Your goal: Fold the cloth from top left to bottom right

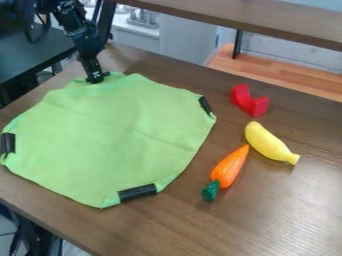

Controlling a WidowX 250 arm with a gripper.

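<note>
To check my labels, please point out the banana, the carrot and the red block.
Banana [268, 142]: camera view, middle of its body.
Carrot [230, 166]: camera view, orange root.
Red block [251, 103]: camera view, its lower middle.

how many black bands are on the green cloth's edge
3: left band, bottom band and upper-right band on the cloth; another may be hidden at the gripper.

On the table [287, 210], the cloth [113, 137] lies left of the carrot [229, 167] and banana [268, 142], the banana behind and right of the carrot, the block [252, 105] behind both.
</note>
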